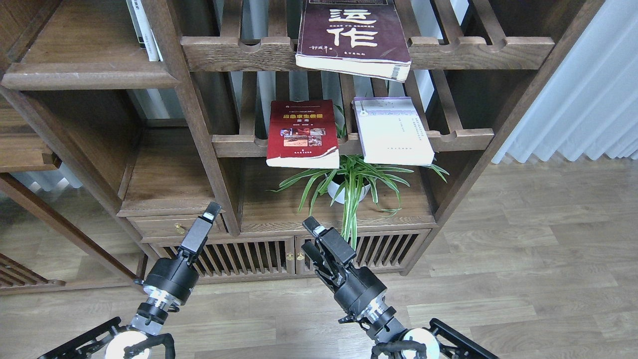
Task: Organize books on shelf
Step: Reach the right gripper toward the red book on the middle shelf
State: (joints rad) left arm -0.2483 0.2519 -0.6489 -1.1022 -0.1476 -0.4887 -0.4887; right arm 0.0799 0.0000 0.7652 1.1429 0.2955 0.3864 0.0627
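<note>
Both arms low, in front of the cabinet base, nothing held. Left claw (207,219) seen nearly edge-on; I cannot tell how wide its fingers stand. Right claw (319,239) shows two fingers with a wide gap between them, empty.

Three books lie flat on the slatted racks, not on the solid plank. Maroon book (354,37) with big white characters sits on the upper rack, its front edge overhanging. Red book (303,132) and pale lavender book (394,130) lie side by side on the lower rack, apart from each other, both hanging out over the rail. Spider plant (349,182) in a white pot stands below them, leaves reaching up between the two.

Target shelf (89,75): solid dark plank at upper left, with a few white spines upright at its right end.

Judgement: no pick begun yet. Red book looks the easiest first grab, nearest the left arm and with a free overhanging edge. I would open the claw wide, come in level under and over that front edge, pinch the spine side deep enough that the paperback will not droop, and lift clear before swinging left. Risks: snagging plant leaves, and knocking the lavender book off its rail.
</note>
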